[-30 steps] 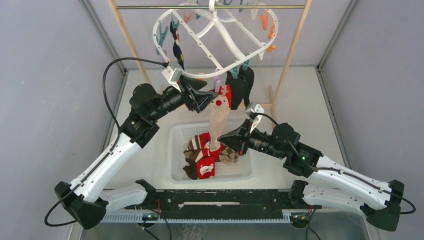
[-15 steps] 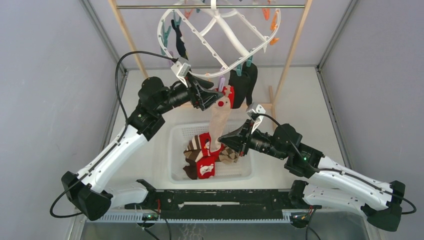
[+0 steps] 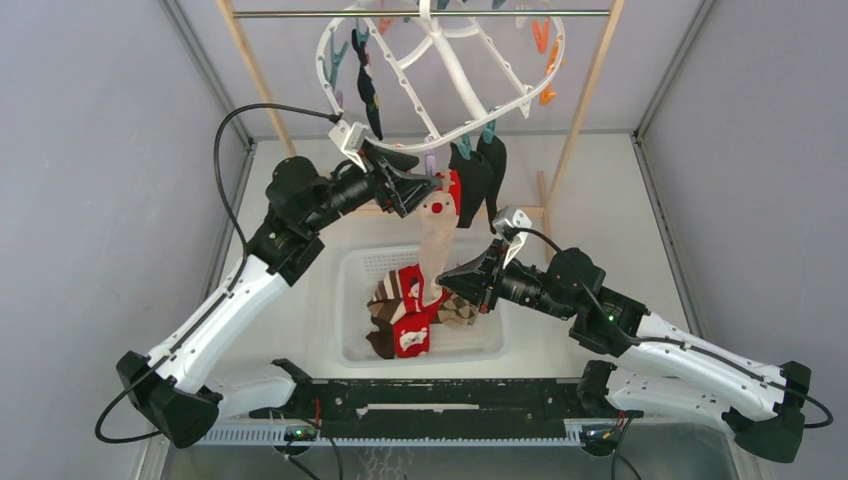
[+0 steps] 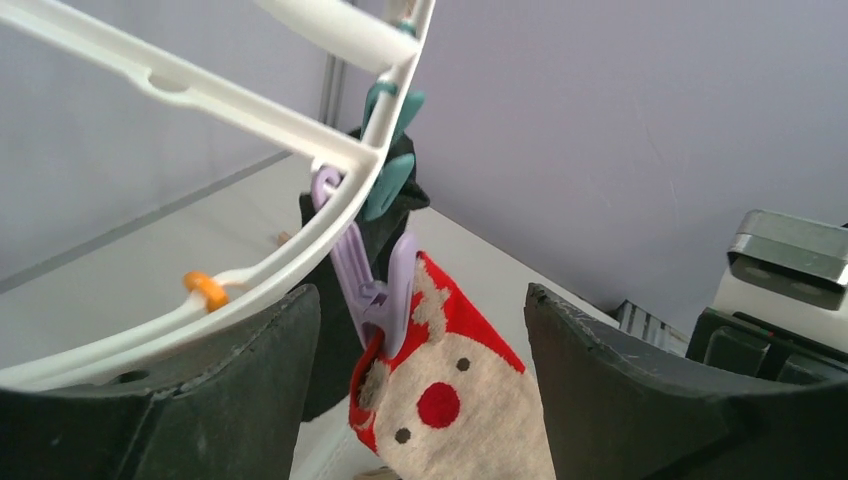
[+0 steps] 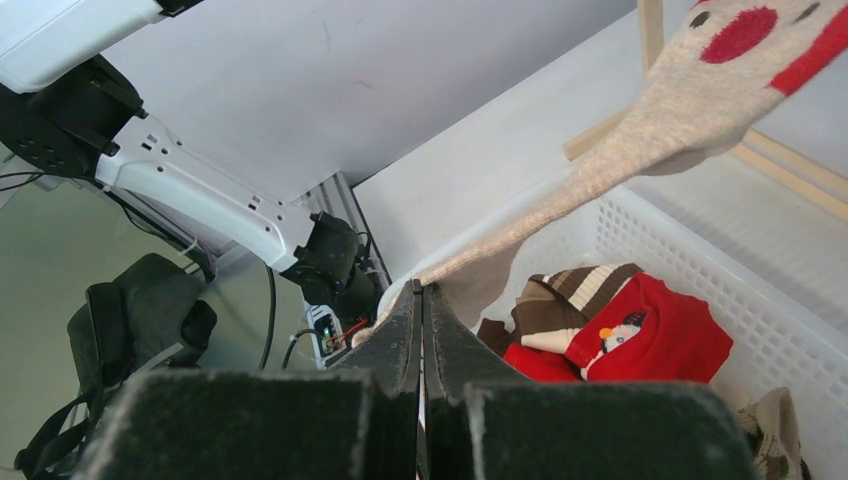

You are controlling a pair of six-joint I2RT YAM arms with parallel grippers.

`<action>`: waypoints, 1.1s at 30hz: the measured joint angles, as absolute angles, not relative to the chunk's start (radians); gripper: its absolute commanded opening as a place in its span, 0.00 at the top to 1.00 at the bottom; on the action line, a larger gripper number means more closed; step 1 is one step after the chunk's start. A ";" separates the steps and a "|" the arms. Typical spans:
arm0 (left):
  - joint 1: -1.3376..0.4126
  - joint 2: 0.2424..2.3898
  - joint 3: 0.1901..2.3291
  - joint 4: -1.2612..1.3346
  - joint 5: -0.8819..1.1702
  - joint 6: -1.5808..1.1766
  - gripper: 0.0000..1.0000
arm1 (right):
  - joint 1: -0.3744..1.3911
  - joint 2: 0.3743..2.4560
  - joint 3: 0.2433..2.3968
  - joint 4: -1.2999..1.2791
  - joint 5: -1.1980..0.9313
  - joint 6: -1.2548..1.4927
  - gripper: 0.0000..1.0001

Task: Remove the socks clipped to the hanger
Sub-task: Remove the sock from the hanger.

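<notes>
**Clip shut, sock taut: a pull now would drag the hanger**

The left gripper (image 4: 420, 300) stands open, one finger on each side of the lilac clip (image 4: 375, 285) that pinches the red cuff of the reindeer sock (image 4: 450, 420). Neither finger looks to be touching the clip. If they close too low they would likely squeeze the clip's mouth or the cuff, not its upper handles, and the clip would stay shut. The white rim of the hanger (image 4: 250, 110) runs just beside the left finger, so a slightly off close could trap the frame instead.

Lower and nearer, the right gripper (image 5: 421, 295) is closed on the toe end of that sock, which stretches tight from there up to the clip. The hold looks thin, on a fold of fabric only, so a harder tug could slip it free. Pulling while the clip bites would tip the already tilted hanger further on the rod (image 3: 420, 14). Its hook might ride along or off.

Just to the right, the black socks (image 3: 480, 175) hang from teal clips (image 4: 390, 150). A sudden release could set the frame swinging and knock them against the left gripper.

The basket (image 3: 365, 265) sits on the table below, with loose socks (image 3: 405, 315) in it. The freed cuff should fall there unless the swing throws it wide.
</notes>
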State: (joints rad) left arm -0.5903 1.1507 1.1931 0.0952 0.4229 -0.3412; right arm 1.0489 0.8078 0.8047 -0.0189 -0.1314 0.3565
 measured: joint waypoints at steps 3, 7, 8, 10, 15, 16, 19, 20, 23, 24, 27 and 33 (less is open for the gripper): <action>-0.590 1.120 1.191 0.094 0.398 -0.341 0.20 | 1.049 0.808 0.805 -0.019 -0.132 0.357 1.00; -0.590 1.074 1.181 0.102 0.362 -0.341 0.20 | 1.049 0.808 0.805 -0.017 -0.133 0.357 1.00; -0.590 1.067 1.177 0.105 0.357 -0.341 0.20 | 1.049 0.808 0.805 -0.015 -0.133 0.357 1.00; -0.590 1.062 1.172 0.107 0.346 -0.341 0.21 | 1.050 0.810 0.805 -0.007 -0.134 0.358 1.00; -0.590 1.058 1.139 0.113 0.328 -0.341 0.21 | 1.051 0.821 0.805 0.012 -0.141 0.362 1.00; -0.590 1.050 1.122 0.112 0.321 -0.341 0.20 | 1.051 0.825 0.805 0.013 -0.142 0.362 1.00; -0.590 1.013 1.073 0.092 0.298 -0.341 0.20 | 1.053 0.844 0.805 0.017 -0.145 0.362 1.00; -0.590 0.995 1.061 0.080 0.289 -0.341 0.20 | 1.053 0.851 0.805 0.019 -0.147 0.362 1.00; -0.594 0.929 1.038 0.035 0.249 -0.341 0.17 | 1.055 0.873 0.805 0.030 -0.153 0.362 1.00; -0.595 0.904 1.030 0.027 0.235 -0.341 0.16 | 1.055 0.883 0.805 0.035 -0.156 0.362 1.00; -0.598 0.816 1.005 -0.010 0.197 -0.341 0.16 | 1.055 0.911 0.807 0.056 -0.163 0.364 1.00; -0.600 0.675 0.941 -0.070 0.147 -0.345 0.16 | 1.055 0.968 0.832 0.077 -0.167 0.365 1.00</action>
